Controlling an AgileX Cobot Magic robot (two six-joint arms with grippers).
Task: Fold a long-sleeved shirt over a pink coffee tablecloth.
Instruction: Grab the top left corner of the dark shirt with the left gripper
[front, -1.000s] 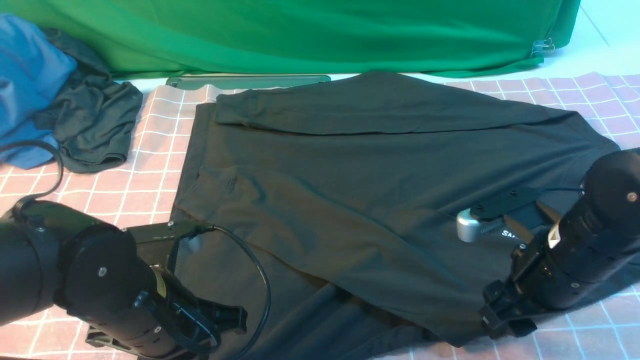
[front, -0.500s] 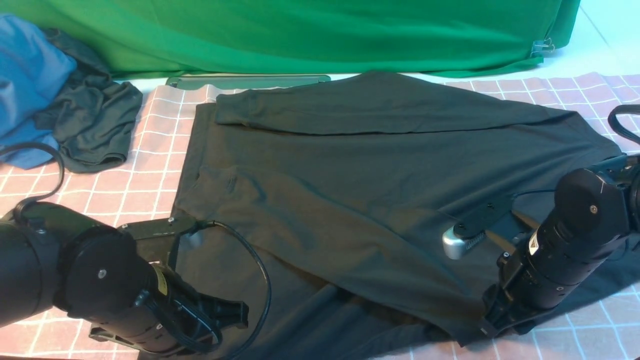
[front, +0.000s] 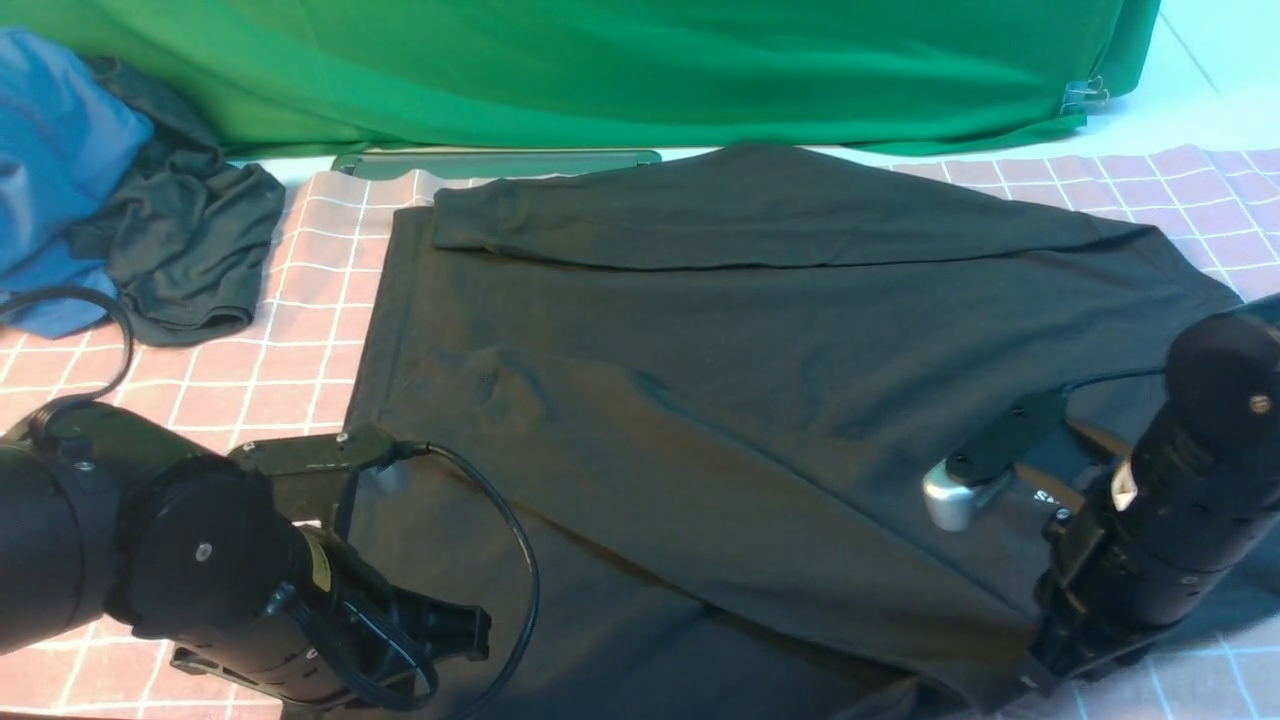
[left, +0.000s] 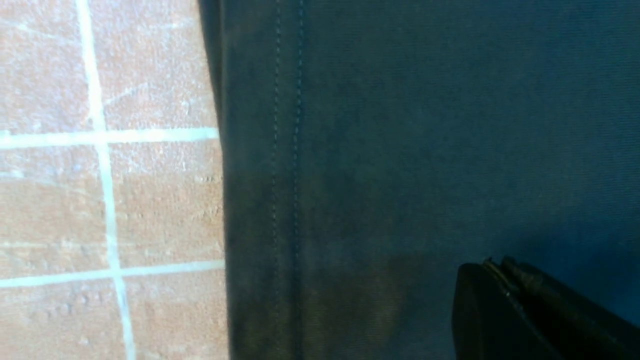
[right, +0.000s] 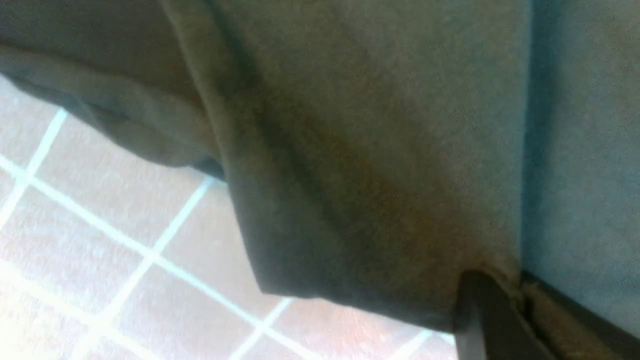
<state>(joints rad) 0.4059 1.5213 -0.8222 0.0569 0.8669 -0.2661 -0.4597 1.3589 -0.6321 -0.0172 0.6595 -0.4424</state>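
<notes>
The black long-sleeved shirt (front: 720, 330) lies spread on the pink coffee tablecloth (front: 300, 340), one sleeve folded across its far edge. My left arm (front: 200, 560) is at the shirt's near left corner. In the left wrist view my left gripper (left: 495, 262) is shut, its tips down on the fabric beside the stitched hem (left: 287, 150). My right arm (front: 1180, 500) is at the near right, over the white chest print (front: 1045, 497). My right gripper (right: 517, 280) is shut, with shirt fabric (right: 375, 165) puckered between its fingers above the tablecloth (right: 125, 235).
A blue garment (front: 50, 150) and a smaller dark grey garment (front: 190, 250) are heaped at the far left. A green cloth (front: 600, 70) hangs along the back, with a flat grey-green bar (front: 500, 160) below it. My left arm's cable (front: 520, 580) loops over the shirt.
My right gripper has gone from open to shut on the shirt, and its arm dipped left and came back right. The shirt's near folds have shifted. My left gripper stayed shut.
</notes>
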